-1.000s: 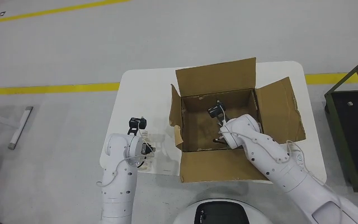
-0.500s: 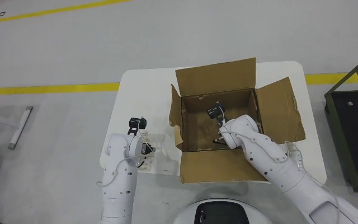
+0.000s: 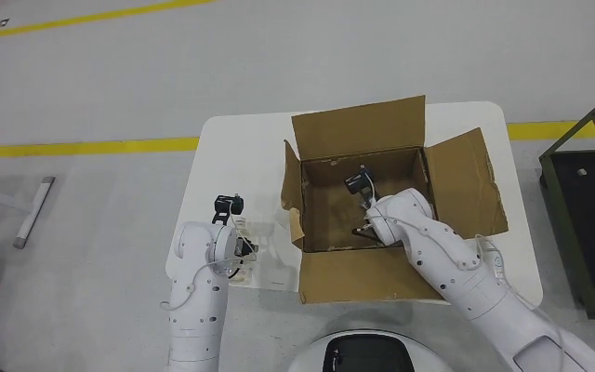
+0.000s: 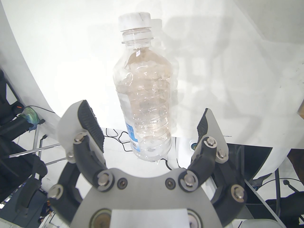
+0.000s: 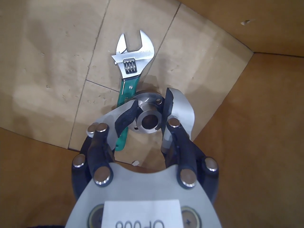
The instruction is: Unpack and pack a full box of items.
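Top, box: flaps open, standing on the white table.
Top, right gripper: down inside the box, close to its near wall.
Left wrist, left gripper: spread wide, gripping nothing.
Left wrist, bottle: clear with a white cap, lying on the table between the fingers, cap pointing away from the palm.
Right wrist, right gripper: narrow, pads closing around a metal flange.
Right wrist, wrench: green handle, flat on the box floor just ahead of the fingertips, with the handle running under one finger.
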Controlling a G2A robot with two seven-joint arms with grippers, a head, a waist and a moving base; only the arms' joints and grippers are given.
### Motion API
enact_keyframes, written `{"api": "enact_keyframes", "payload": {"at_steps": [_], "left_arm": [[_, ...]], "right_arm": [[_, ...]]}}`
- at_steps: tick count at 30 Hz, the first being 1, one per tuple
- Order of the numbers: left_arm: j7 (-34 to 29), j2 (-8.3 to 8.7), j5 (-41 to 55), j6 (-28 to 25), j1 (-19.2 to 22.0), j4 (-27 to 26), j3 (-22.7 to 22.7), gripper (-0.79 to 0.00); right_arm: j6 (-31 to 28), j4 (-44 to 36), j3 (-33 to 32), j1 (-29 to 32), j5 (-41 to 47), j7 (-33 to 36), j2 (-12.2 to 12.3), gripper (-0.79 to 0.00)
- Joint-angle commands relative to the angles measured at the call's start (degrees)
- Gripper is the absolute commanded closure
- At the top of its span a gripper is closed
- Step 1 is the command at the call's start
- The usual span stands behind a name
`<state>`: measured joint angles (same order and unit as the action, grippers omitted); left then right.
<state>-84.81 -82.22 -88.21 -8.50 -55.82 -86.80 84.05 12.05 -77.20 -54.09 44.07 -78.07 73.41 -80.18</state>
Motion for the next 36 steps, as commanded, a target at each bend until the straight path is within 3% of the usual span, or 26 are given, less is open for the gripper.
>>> {"api": "enact_keyframes", "payload": {"at_steps": [1, 12, 29, 36], "left_arm": [[0.0, 0.0, 0.0, 0.0, 0.0, 0.0, 0.0, -0.785], [0.0, 0.0, 0.0, 0.0, 0.0, 0.0, 0.0, -0.785], [0.0, 0.0, 0.0, 0.0, 0.0, 0.0, 0.0, -0.785], [0.0, 0.0, 0.0, 0.0, 0.0, 0.0, 0.0, -0.785]], "right_arm": [[-0.1, -1.1, -1.0, 0.3, 0.4, -0.2, 0.1, 0.0], [-1.3, -5.5, -5.9, 2.4, 1.3, -1.0, 0.6, 0.0], [-3.2, -3.6, 1.7, -0.9, 1.4, -5.6, -2.1, 0.0], [-2.8, 2.1, 5.1, -3.3, 2.2, -8.6, -3.8, 0.0]]}}
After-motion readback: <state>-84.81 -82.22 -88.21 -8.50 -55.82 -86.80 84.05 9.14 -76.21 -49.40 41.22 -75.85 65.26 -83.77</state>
